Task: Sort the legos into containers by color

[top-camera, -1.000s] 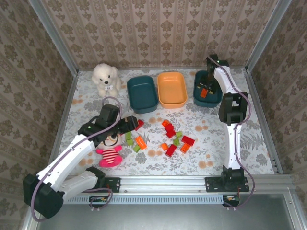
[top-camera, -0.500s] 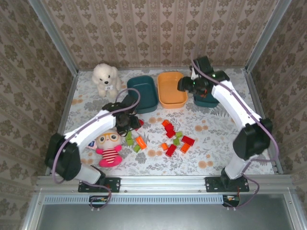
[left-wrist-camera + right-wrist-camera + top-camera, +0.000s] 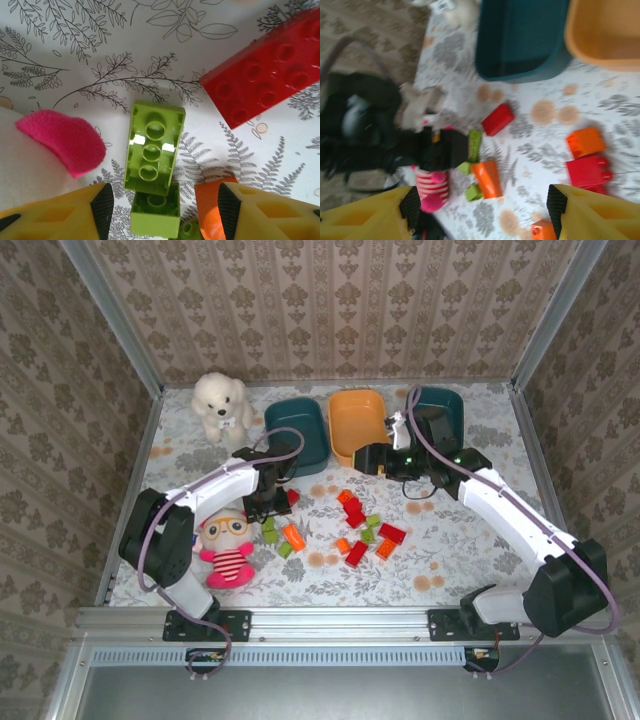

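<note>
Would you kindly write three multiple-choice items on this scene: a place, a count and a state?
1. The orange tub stands: A between the teal tubs; B beside the doll; C left of the dog.
2. Tubs in all: A two; B three; C five.
3. The left fingers are: A open; B shut on a red brick; C holding the doll.
Answers: 1 A, a teal tub flanks each side; 2 B, two teal, one orange; 3 A, they stand apart, a green brick between them.
</note>
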`<state>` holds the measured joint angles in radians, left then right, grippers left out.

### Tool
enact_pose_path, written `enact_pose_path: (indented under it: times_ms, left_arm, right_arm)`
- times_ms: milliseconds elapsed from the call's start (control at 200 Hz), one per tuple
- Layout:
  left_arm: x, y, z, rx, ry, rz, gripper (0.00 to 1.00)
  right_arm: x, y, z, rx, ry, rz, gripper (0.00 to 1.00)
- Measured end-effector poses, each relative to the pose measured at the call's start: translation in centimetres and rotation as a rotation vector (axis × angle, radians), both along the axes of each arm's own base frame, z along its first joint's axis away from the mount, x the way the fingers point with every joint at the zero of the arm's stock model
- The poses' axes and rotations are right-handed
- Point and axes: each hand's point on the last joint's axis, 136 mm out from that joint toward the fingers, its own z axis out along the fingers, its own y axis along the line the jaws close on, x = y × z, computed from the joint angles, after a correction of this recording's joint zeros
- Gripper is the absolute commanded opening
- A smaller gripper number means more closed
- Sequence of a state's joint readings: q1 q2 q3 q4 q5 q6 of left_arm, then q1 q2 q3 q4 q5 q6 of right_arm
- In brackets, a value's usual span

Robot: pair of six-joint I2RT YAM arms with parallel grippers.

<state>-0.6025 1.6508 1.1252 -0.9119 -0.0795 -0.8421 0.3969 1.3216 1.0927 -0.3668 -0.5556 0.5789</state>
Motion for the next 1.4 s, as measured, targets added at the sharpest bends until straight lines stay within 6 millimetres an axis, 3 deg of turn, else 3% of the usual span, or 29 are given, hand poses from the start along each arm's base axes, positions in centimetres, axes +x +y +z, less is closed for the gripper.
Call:
enact_pose_path:
  times_ms: [125,530,660,930,1225,1325,1400]
  left_arm:
    - [0.2,0.3,-0.9,0.015,0.022,-0.011,0.62]
    - [0.8,0.3,-3.4,0.014,0.063,-0.051,0.60]
    - [0.6,0.0,-4.5,0.004,0.084,-0.070,0.51]
    - [0.8,-0.6,-4.6,-0.023,0.076,-0.099,0.36]
    - [0.3,-0.5,-3.6,0.013,0.061,-0.127,0.31]
    - [0.4,-0.3,-1.5,0.023,0.026,-0.133,0.31]
    - [1.6,-0.5,1.3,0.007,-0.035,-0.132,0.31]
  right_arm:
    - [-1.1,1.0,0.2,0.020,0.007,0.045,0.71]
    - [-0.9,1.1,-0.5,0.012,0.026,0.045,0.70]
    - [-0.8,1.1,-0.8,0.009,0.035,0.044,0.70]
    - [-0.8,1.1,-1.0,0.006,0.041,0.044,0.69]
    - [-0.9,1.0,-1.0,0.000,0.045,0.041,0.68]
    - [-0.8,1.0,-0.7,-0.003,0.041,0.035,0.68]
    - [-0.7,0.8,-0.3,-0.005,0.028,0.027,0.68]
